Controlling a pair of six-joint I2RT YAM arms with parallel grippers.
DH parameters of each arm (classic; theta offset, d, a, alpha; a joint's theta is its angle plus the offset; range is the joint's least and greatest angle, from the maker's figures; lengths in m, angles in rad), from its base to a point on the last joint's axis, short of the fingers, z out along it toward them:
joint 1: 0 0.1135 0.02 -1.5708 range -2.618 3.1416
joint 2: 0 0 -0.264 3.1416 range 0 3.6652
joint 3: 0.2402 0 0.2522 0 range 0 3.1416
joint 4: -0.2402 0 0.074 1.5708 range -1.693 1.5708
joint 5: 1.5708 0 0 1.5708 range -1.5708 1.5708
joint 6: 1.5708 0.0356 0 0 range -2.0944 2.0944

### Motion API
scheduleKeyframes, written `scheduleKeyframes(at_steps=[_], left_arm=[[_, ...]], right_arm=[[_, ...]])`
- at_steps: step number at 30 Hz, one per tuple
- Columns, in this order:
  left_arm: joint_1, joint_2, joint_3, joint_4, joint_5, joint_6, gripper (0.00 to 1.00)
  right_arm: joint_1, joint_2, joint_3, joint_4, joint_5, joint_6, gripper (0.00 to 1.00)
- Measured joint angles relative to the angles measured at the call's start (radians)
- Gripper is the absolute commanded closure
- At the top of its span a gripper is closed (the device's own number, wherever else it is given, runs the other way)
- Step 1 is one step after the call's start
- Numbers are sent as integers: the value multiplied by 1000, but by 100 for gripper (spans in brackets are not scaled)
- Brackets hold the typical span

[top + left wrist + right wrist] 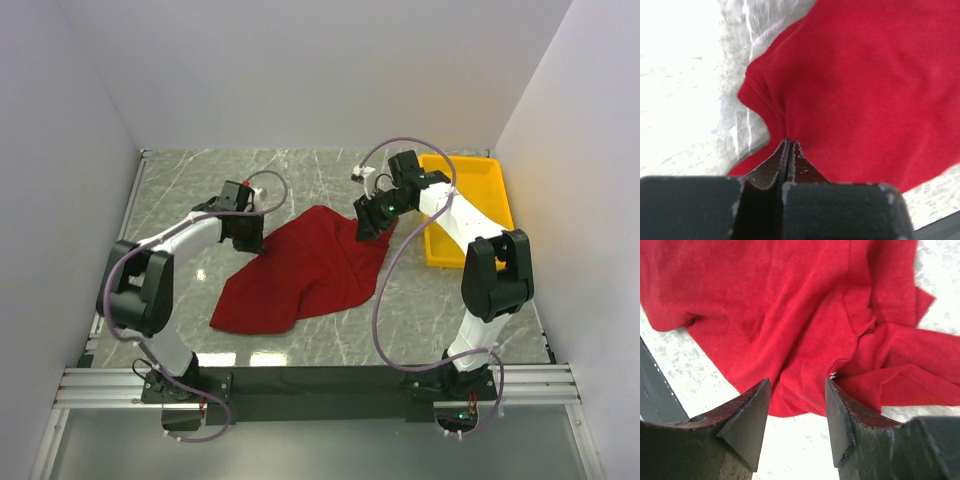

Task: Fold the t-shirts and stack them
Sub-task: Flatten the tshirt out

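No text or number can be read on the t-shirt (300, 270) or tray (478, 190)

The gripper (797, 385) hangs over a red shirt (790, 305), its jaws standing apart with cloth showing between them. The shirt lies rumpled on the pale marbled desk (705, 375), with creases running toward the jaws and a folded flap at the right. A tiny white speck (832, 374) sits by the right jaw's tip.
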Motion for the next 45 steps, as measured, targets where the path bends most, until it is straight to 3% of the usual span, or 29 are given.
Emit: scheduleKeyframes(at_steps=[9, 17, 22, 26, 29, 35, 37, 41, 45], left_arm=[[71, -248, 25, -2, -19, -3, 99], [122, -275, 54, -31, -14, 5, 99], [141, -275, 53, -44, -8, 7, 99], [160, -275, 53, -47, -7, 12, 99], [175, -275, 53, -49, -2, 16, 99], [210, -247, 122, -62, 8, 16, 99], [227, -211, 200, -64, 9, 16, 99], [263, -133, 387, -35, 7, 10, 99], [301, -90, 549, 14, 7, -17, 100]], right_arm=[[-11, 172, 208, -22, 85, 36, 38], [-11, 283, 333, -132, 110, 39, 36], [2, 293, 299, -176, 80, 48, 39], [24, 293, 238, -196, 67, 60, 55], [35, 294, 231, -224, 51, 61, 99], [35, 319, 388, -275, 52, 57, 100], [31, 354, 573, -302, 73, 59, 100], [7, 365, 866, -208, 136, 56, 100], [-22, 309, 947, -80, 164, 71, 100]])
